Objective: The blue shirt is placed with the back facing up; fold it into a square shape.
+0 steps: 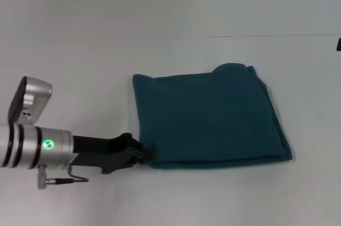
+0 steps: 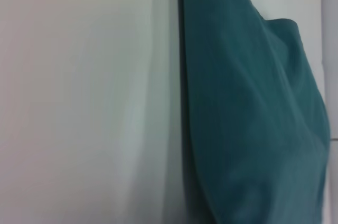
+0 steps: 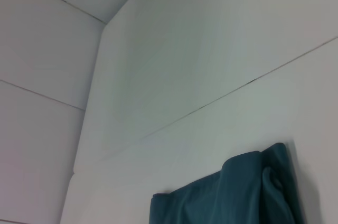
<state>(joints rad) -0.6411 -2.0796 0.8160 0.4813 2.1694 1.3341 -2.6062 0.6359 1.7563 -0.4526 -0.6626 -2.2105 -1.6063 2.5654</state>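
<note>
Cloth: the dark teal-blue shirt of soft knit fabric [image 1: 208, 116] lies folded into a rough square, in several layers, on the plain white table [image 1: 80, 66], a little to the robot's right of the middle of the head view.
Edges: the near edge and the left edge run fairly straight; the far edge carries a raised hump of cloth toward its right end, and the right side slants outward toward the near corner.
Left arm: the black left gripper [image 1: 139, 153] on its silver wrist reaches in low from the robot's left, its tip touching the shirt's near-left corner.
Left jaws: hidden at the cloth's edge; cannot tell whether they are released or clenched.
Left wrist view: the shirt [image 2: 248, 118] fills 1 side, bare table beside it.
Right arm: only a sliver of the right gripper's tip shows, at the head view's right edge; its wrist camera sees the shirt's humped far edge [image 3: 237, 192] from a distance.
</note>
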